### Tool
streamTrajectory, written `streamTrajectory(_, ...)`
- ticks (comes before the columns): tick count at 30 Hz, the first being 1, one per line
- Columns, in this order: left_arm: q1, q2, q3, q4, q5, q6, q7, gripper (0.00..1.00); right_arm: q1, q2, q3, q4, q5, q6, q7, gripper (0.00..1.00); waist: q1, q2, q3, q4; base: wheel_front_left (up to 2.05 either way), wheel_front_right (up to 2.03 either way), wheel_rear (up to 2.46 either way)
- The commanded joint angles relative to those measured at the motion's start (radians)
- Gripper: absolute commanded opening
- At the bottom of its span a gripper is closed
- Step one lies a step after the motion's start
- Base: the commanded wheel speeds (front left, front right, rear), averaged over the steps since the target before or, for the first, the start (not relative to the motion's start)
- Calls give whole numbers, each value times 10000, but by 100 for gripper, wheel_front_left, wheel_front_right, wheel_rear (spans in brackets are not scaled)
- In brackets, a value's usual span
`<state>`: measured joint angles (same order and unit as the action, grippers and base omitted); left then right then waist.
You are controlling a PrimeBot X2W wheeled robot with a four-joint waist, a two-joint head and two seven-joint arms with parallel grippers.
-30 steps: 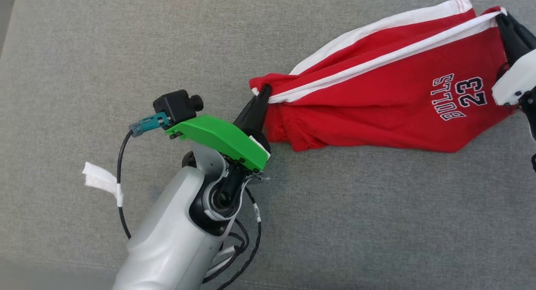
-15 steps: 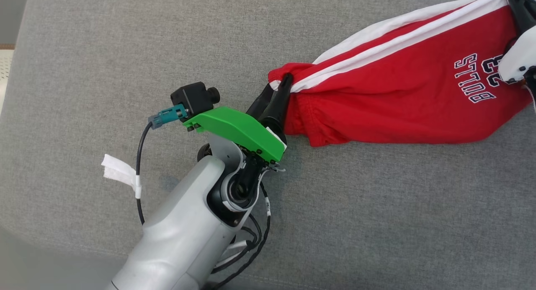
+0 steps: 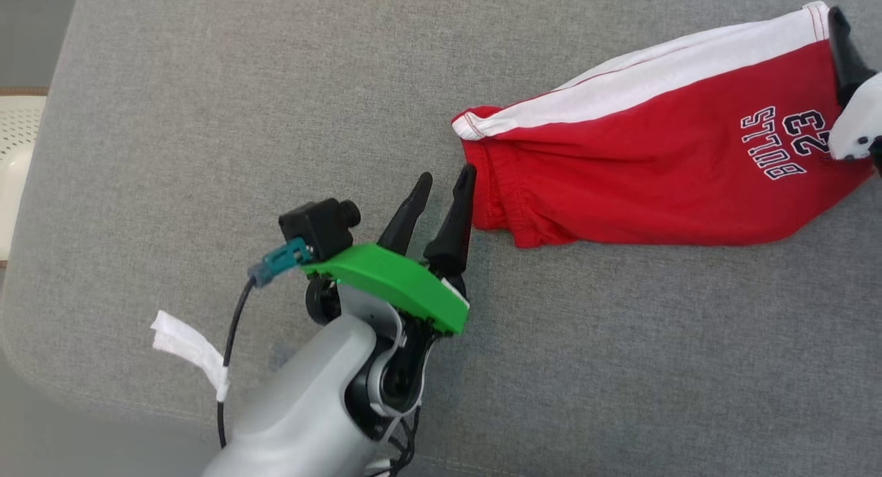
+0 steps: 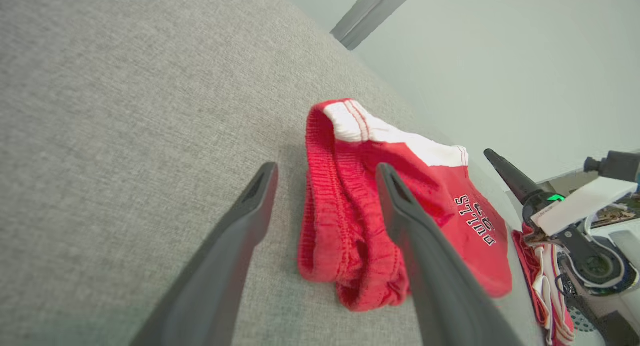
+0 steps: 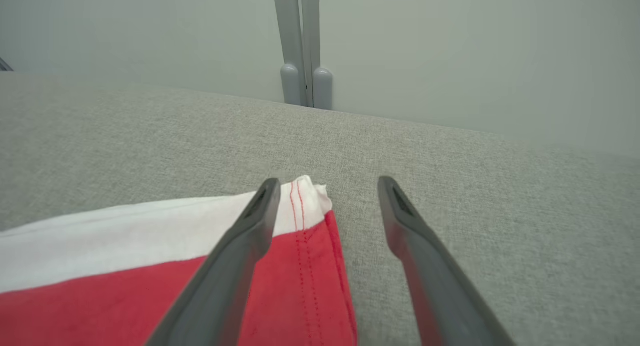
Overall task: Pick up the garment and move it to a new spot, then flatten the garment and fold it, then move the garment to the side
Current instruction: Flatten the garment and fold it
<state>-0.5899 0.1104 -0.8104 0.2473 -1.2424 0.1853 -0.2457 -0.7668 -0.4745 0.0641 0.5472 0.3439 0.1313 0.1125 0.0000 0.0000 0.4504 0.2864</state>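
**Both claws open and empty; shorts stretched out between them.**
The red shorts (image 3: 648, 180) lie on the grey fabric surface (image 3: 207, 118). Their long axis runs from the waistband, just beside the left claw (image 3: 448, 174), up and right to the white-striped hem corner at the right claw (image 5: 328, 182). Each arm is nearer its own end.

A: The right gripper (image 5: 328, 182) in the head view?
B: Cut by the edge: one dark finger (image 3: 843, 49) shows; its white housing (image 3: 858, 122) covers the red-and-white cloth shorts' (image 3: 654, 167) far end.
A: And the crumpled red-striped cloth (image 4: 547, 291) beyond?
B: Possibly another garment, half hidden.
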Motion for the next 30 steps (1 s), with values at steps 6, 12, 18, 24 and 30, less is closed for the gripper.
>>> streamTrajectory(6,1225,369,801,-1167,3587,595,-191,100,805,-367,416,-558,-335,-14,1685,100,0,0,-363,77,0,0,0)
streamTrajectory(12,2289,3,1489,-1952,6521,183,-191,100,838,-157,-108,-536,-1152,-14,2574,100,0,0,-155,362,0,0,0)
streamTrajectory(18,3084,-431,2278,-2215,8357,-482,-193,100,960,448,-876,116,-1468,-14,3419,27,0,0,-167,601,0,0,0)
streamTrajectory(24,3922,-570,3268,-2285,9155,-1030,-194,100,1191,521,-1905,192,-1171,-21,3052,0,0,0,-611,460,0,0,0)
streamTrajectory(30,4696,-596,4007,-2248,9380,-1351,-195,100,1361,-66,-3640,371,-1376,-18,2312,0,0,0,-1210,322,0,0,0)
